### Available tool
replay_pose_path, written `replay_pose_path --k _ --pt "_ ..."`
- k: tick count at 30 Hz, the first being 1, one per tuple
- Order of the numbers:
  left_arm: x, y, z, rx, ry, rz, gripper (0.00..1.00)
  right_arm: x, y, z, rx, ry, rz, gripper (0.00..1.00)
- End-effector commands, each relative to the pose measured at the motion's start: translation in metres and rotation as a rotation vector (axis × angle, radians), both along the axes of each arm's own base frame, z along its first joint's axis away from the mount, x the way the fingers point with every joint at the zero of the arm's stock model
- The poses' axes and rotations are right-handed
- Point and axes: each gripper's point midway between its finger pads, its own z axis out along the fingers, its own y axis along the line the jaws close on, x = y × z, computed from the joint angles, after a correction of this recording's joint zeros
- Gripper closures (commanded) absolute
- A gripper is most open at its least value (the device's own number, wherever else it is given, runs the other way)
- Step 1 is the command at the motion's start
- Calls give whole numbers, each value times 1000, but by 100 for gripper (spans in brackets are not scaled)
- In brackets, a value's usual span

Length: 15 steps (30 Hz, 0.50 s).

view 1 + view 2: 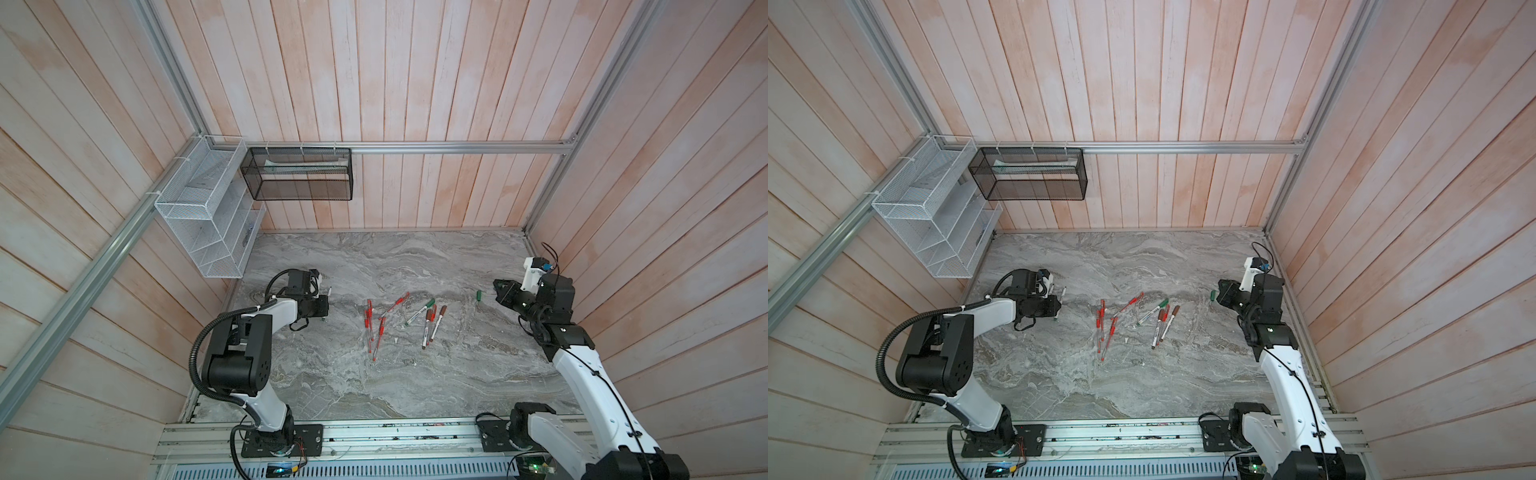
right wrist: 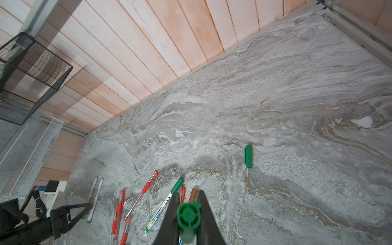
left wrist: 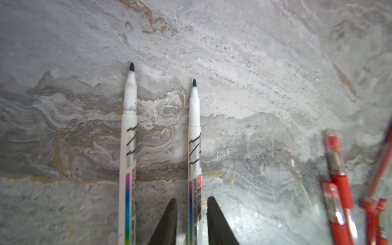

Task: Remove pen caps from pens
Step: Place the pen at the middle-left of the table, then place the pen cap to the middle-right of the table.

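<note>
1. The left pincer (image 3: 192, 198) sits low over the table (image 3: 265, 74). Its two dark fingers (image 3: 167, 220) are slightly spread on either side of a white marker (image 3: 194, 131). A sliver of gap shows on each side, so the marker is straddled, not pinched.
2. The white marker lies flat with its cap off, dark tip pointing away from the left pincer.
3. Just outside the fingers, a second marker (image 3: 128, 137) lies parallel to it, also uncapped. The two do not touch.
4. Farther off to the other side of the left pincer, red pens (image 3: 337, 180) lie in a loose bunch with their red caps on.
5. The right pincer (image 2: 188, 192) is pressed together on a green cap (image 2: 188, 216), held above the table with its round end towards the wrist camera.
6. Just past the right pincer's tips lies a green-capped marker (image 2: 161, 210).
7. Well ahead of the right pincer, a loose green cap (image 2: 248, 156) lies alone on the table, apart from every pen.
8. In a top view, brown-capped markers (image 1: 437, 324) lie beside the red pens, between the two pincers. The loose green cap is nearer the right pincer.
9. Farthest from both pincers, a black mesh basket (image 1: 299, 178) and a white wire rack (image 1: 199, 216) hang on the walls.
</note>
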Motion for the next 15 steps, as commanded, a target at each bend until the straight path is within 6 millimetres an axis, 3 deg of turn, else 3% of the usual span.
replay_pose_path --k 1,11,15 --pt "8 -2 42 -11 -119 -7 69 2 -8 -16 -11 90 11 100" --pt "-4 5 106 68 -405 -65 40 29 -36 -46 -100 195 -50 100" --pt "-9 11 120 103 -465 -87 28 42 -43 -61 -128 253 -55 100"
